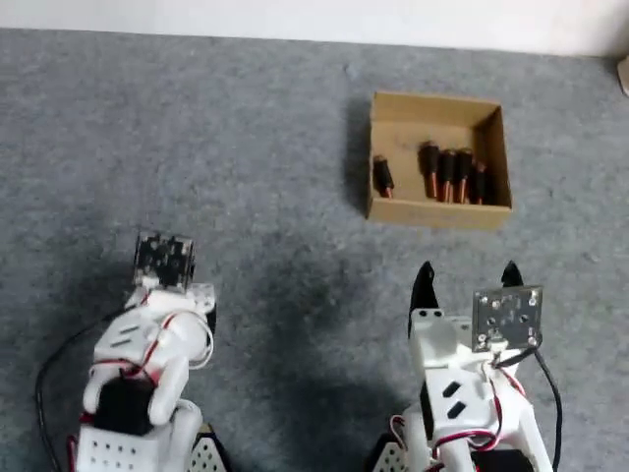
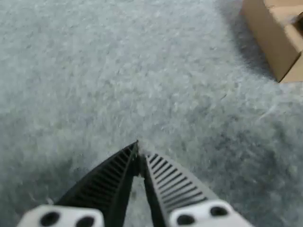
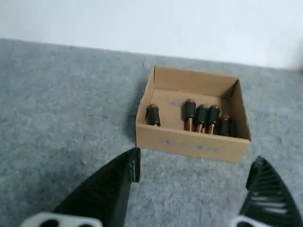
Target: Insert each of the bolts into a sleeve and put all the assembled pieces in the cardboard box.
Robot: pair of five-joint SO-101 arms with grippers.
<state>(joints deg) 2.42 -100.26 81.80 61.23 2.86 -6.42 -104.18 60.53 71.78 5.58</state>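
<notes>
The cardboard box [image 1: 438,211] sits on the grey carpet at the back right and holds several assembled pieces [image 1: 447,174], copper bolts in black sleeves; one piece [image 1: 382,176] lies apart at its left side. In the right wrist view the box [image 3: 191,144] and its pieces [image 3: 201,116] lie just ahead. My right gripper [image 1: 468,279] is open and empty, a short way in front of the box. My left gripper [image 2: 139,150] is shut with nothing in it, low over bare carpet at the front left, where its arm [image 1: 147,344] stands.
Grey carpet [image 1: 246,147] covers the whole table. A white wall runs along the far edge. A corner of the box [image 2: 279,33] shows in the left wrist view.
</notes>
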